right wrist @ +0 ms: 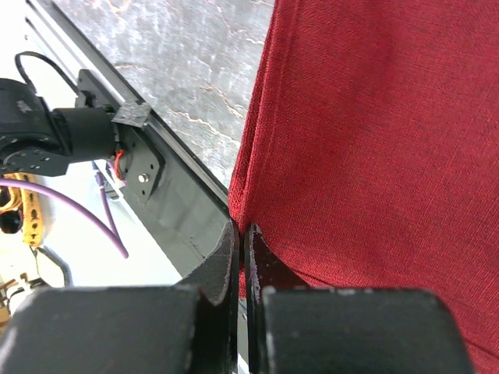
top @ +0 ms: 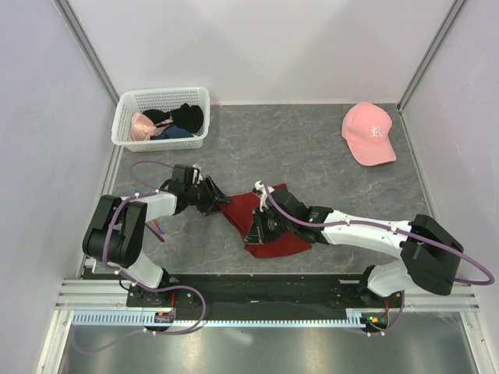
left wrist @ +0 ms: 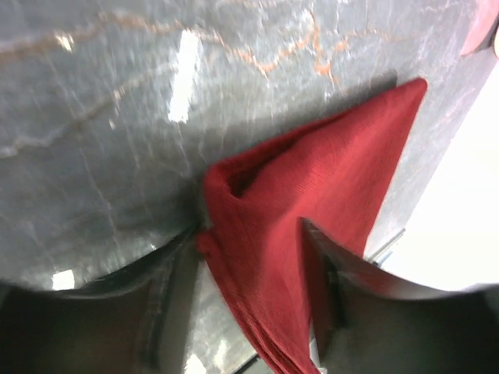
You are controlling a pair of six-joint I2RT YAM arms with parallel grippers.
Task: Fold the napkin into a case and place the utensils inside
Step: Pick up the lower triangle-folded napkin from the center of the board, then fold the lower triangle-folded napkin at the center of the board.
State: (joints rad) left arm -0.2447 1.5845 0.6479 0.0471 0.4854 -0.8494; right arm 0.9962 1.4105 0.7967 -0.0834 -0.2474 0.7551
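The dark red napkin (top: 282, 245) lies loosely folded in layers on the grey table, between the two arms. My left gripper (top: 217, 199) is at its left corner. In the left wrist view this gripper (left wrist: 253, 230) stands open, with the napkin (left wrist: 312, 179) running between its jaws and one finger (left wrist: 327, 257) resting on the cloth. My right gripper (top: 261, 226) is at the napkin's front left edge. In the right wrist view it (right wrist: 242, 232) is shut, pinching the hemmed edge of the napkin (right wrist: 374, 117). The utensils lie on the table by my left arm, and the cloth does not form a case.
A white basket (top: 125, 117) with black and pink garments stands at the back left. A pink cap (top: 368, 132) lies at the back right. The black mounting rail (top: 249, 284) runs along the near edge. White walls enclose the table.
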